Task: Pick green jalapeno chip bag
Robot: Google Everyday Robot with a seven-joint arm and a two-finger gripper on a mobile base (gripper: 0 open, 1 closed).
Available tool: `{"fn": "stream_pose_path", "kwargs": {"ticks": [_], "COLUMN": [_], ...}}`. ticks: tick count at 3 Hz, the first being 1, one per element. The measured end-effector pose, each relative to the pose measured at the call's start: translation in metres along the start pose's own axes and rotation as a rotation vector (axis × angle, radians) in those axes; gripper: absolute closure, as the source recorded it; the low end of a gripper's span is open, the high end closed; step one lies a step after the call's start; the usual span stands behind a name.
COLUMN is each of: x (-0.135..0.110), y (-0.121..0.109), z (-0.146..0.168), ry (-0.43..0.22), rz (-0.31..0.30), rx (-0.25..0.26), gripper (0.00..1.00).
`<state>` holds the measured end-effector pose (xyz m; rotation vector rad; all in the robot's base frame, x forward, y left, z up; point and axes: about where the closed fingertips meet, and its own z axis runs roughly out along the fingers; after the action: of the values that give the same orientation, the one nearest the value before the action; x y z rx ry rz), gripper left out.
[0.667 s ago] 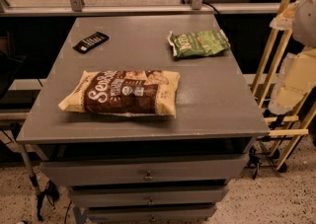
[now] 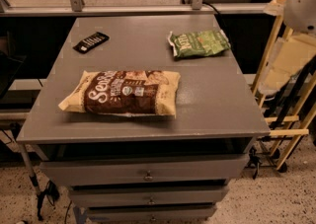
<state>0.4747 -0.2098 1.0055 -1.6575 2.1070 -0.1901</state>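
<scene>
The green jalapeno chip bag (image 2: 199,44) lies flat at the back right of the grey cabinet top (image 2: 212,104), its pale lettering facing up. My arm's pale links hang at the right edge of the view, beyond the cabinet's right side. The gripper (image 2: 276,82) is at the lower end of them, to the right of the green bag and off the table, holding nothing that I can see.
A larger brown-and-cream bag (image 2: 123,93) lies across the front middle. A black remote (image 2: 91,42) lies at the back left. A wooden rack (image 2: 284,119) stands right of the cabinet. Drawers (image 2: 148,173) are below the top, and a glass rail runs behind.
The arm's pale links have shifted slightly up and to the left at the right edge. Both bags and the remote have not moved.
</scene>
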Motion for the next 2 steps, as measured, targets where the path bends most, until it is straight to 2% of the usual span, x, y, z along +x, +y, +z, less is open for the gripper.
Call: {"fn": "stream_pose_path", "kwargs": {"ticks": [1,2], "x": [-0.013,-0.027], "y": [-0.057,-0.099], "z": [0.015,0.040], "ry": [-0.063,-0.166], "rz": [-0.012,0.047], "rx": [0.091,0.155], "gripper": [0.00,0.00]}}
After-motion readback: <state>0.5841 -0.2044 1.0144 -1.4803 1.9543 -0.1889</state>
